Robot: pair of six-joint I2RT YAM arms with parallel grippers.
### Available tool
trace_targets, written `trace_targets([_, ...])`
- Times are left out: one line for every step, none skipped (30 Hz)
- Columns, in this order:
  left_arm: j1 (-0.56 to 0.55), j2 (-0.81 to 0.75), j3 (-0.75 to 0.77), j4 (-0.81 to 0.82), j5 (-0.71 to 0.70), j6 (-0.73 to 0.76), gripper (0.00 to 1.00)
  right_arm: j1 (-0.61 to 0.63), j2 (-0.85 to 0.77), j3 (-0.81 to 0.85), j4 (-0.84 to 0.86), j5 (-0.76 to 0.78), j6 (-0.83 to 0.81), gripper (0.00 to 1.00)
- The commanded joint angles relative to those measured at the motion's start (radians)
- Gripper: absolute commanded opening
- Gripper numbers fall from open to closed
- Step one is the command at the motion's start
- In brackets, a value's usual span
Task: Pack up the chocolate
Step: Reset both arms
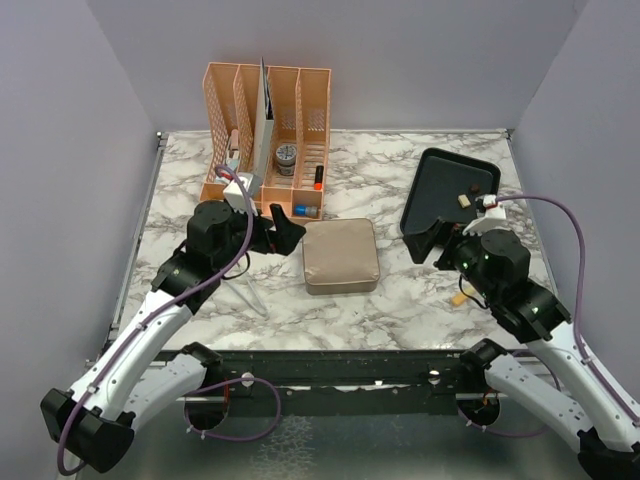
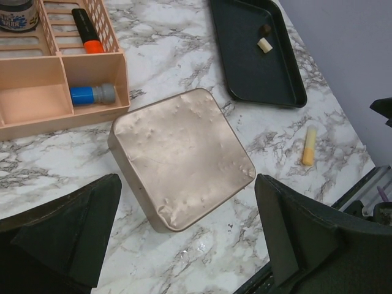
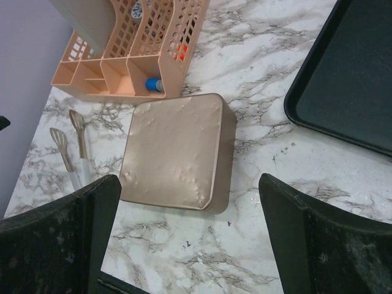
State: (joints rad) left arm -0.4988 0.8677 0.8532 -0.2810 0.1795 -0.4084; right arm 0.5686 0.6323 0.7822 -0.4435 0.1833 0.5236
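The right gripper (image 3: 188, 184) gapes wide, the closed gold tin (image 3: 177, 150) just ahead of it; peach organizer (image 3: 131, 58) beyond, tongs (image 3: 76, 144) to its left, black tray (image 3: 349, 79) ahead-right

No legible text; label on small jar (image 2: 15, 13) in organizer (image 2: 37, 104) blurred, unreadable.

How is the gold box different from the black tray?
The gold box is square, gold and shut on top; the black tray is longer, dark and open. The box sits mid-table, while the tray is off to the right. The tray holds two little chocolate pieces; nothing lies on the box. Both rest on the marble table.
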Motion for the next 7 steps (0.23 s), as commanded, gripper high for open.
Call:
trace_targets([-0.001,-0.027,-0.02,0.046,0.021,-0.013,0.99,0.001,0.009,0.013,-0.039,0.031,0.016,1.0])
trace_targets([-0.001,-0.029,-0.02,0.046,0.022,-0.011,0.99,0.001,0.01,0.015,-0.042,0.032,0.018,1.0])
trace_targets([-0.001,-0.031,-0.019,0.046,0.02,-0.009,0.99,0.001,0.011,0.017,-0.047,0.031,0.02,1.0])
trace_targets([-0.001,-0.032,-0.017,0.046,0.021,-0.007,0.99,0.001,0.009,0.019,-0.049,0.03,0.021,1.0])
trace_targets([-0.001,-0.035,-0.015,0.043,0.019,-0.006,0.99,0.001,0.008,0.02,-0.048,0.029,0.021,1.0])
trace_targets([-0.001,-0.036,-0.013,0.038,0.019,-0.004,0.99,0.001,0.005,0.021,-0.047,0.028,0.021,1.0])
trace_targets([-0.001,-0.038,-0.011,0.035,0.018,-0.002,0.99,0.001,0.002,0.023,-0.047,0.029,0.021,1.0])
